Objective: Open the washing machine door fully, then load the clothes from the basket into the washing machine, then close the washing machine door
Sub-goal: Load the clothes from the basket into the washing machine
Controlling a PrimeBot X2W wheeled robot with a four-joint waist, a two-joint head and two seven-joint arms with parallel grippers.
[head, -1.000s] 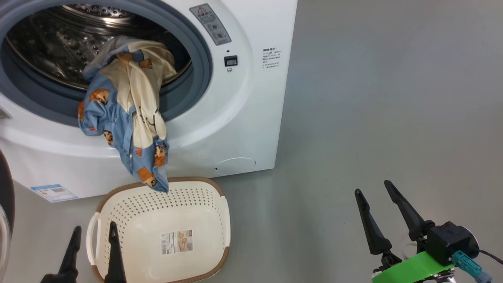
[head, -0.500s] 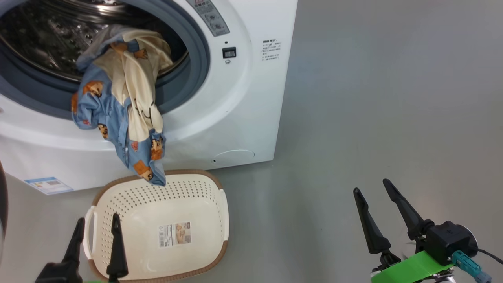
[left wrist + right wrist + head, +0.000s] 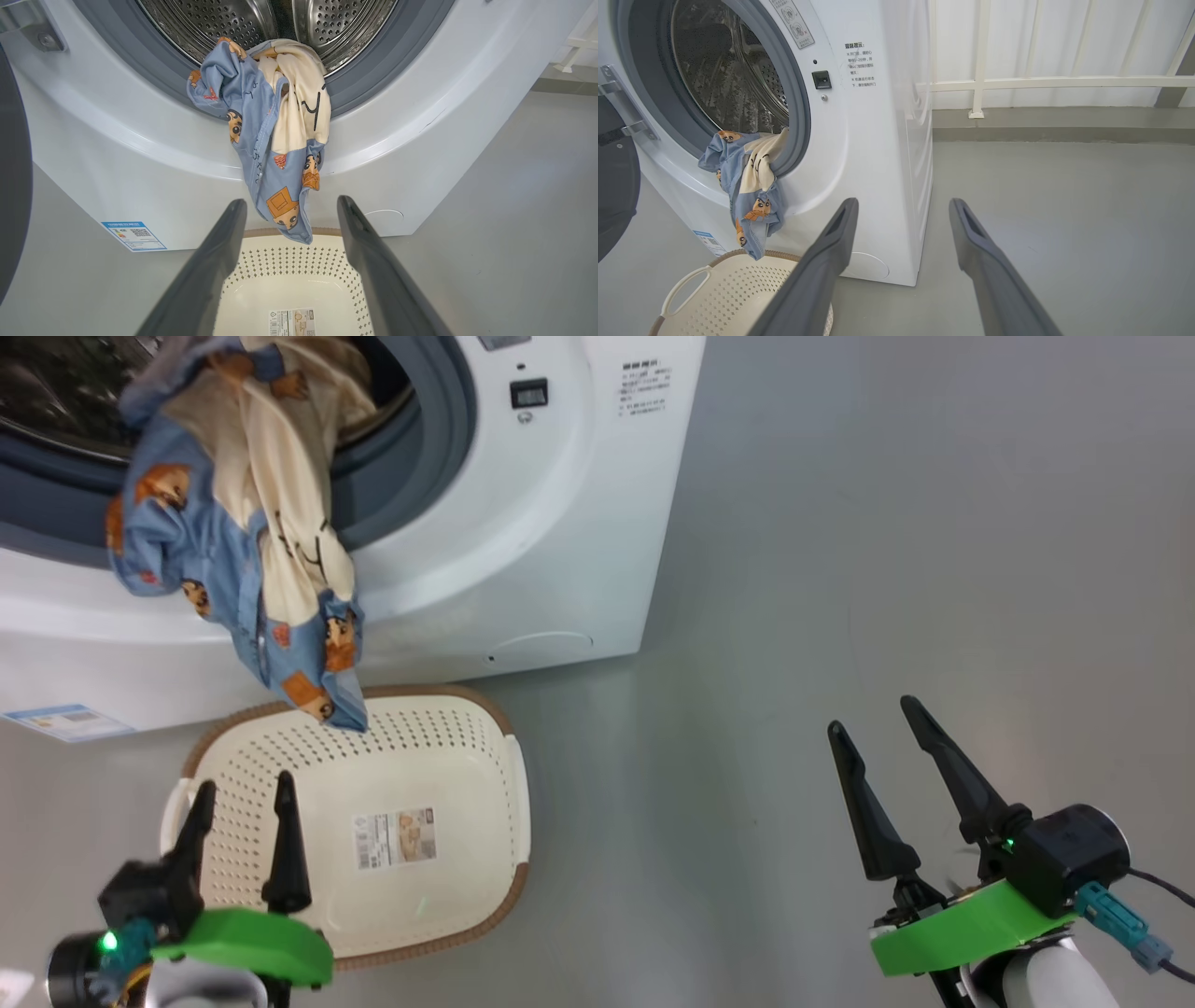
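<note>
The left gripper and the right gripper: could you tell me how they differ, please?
The left gripper hangs over the basket; the right gripper over the floor. The left gripper points at the hanging clothes; the right gripper past the washing machine's corner. Both are open and empty.

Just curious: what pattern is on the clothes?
The clothes: blue with orange-brown cartoon figures; left wrist view.

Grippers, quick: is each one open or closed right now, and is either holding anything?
Left gripper: open, holding nothing, poised over the basket.
Right gripper: open, holding nothing, out over the bare floor.
</note>
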